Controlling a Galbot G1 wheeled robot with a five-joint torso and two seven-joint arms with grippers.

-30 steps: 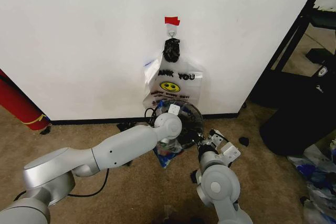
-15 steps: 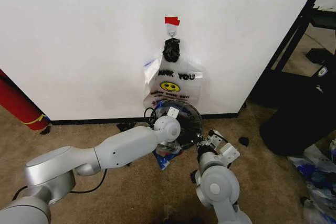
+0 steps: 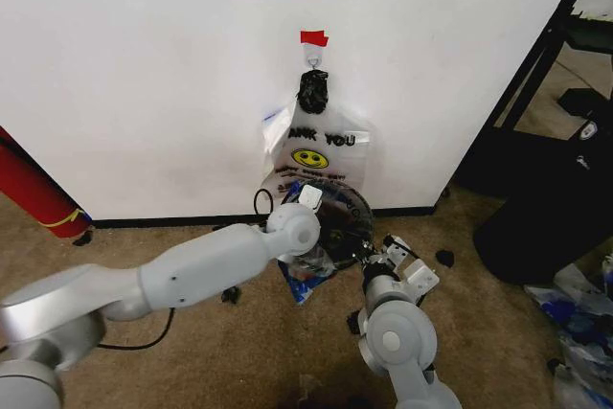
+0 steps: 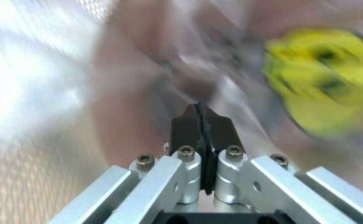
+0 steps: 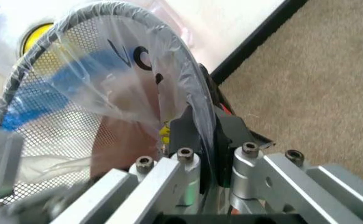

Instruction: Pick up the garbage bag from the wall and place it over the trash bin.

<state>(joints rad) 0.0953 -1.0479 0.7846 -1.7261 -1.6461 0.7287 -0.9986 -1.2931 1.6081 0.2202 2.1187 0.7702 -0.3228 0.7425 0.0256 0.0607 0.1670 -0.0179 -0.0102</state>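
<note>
Pincers both clenched: left pincer [image 4: 200,122] inside garbage bag [image 4: 306,79], right pincer [image 5: 201,133] gripping bag-covered trash bin [image 5: 75,28] rim

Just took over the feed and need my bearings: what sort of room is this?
Probably an indoor lab or test room, not a home: a bare white wall with a hook under red tape, brown carpet, and black equipment to the right.

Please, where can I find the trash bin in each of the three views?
Head view: the trash bin on the floor at the wall, centre.
Left wrist view: its mesh wall beside the left gripper.
Right wrist view: its rim runs into the right gripper.
Shared landmark: the translucent plastic bag over it.
</note>
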